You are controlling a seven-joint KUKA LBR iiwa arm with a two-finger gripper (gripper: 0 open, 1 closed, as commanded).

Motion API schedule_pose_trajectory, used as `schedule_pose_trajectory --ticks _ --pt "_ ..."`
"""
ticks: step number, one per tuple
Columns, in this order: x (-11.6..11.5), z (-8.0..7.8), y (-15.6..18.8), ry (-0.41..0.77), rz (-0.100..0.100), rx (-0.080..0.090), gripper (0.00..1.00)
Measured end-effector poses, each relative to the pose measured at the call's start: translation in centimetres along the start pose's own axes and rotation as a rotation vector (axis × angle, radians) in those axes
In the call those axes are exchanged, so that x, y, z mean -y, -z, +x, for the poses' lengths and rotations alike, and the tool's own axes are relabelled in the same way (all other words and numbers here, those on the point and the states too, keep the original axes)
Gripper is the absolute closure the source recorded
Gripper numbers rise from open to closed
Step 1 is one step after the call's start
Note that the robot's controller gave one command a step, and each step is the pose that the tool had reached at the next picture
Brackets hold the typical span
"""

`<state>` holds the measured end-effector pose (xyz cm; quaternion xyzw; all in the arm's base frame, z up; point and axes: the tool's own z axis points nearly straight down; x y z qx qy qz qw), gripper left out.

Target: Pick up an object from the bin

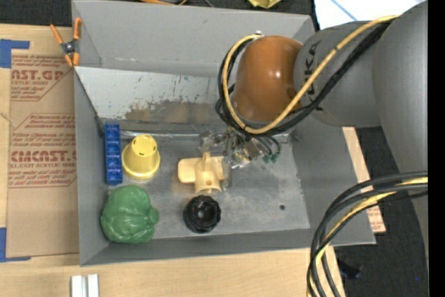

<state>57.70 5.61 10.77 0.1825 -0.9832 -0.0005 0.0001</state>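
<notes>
Five things lay in the bin (174, 31), and the gripper (226, 153) hung by the right end of the cream toy (198, 174) mid-floor, its opening impossible to judge, so I'd centre it there before closing.

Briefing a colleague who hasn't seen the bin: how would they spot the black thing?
Start at the grey bin, along its near wall. Right of the green lump and just below the cream piece lies the black round thing. It is the only black item there.
</notes>
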Motion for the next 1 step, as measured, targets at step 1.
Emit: schedule_pose_trajectory --ticks 1 --pt "0.07 -0.25 3.04 0.000 0.003 0.009 1.00"
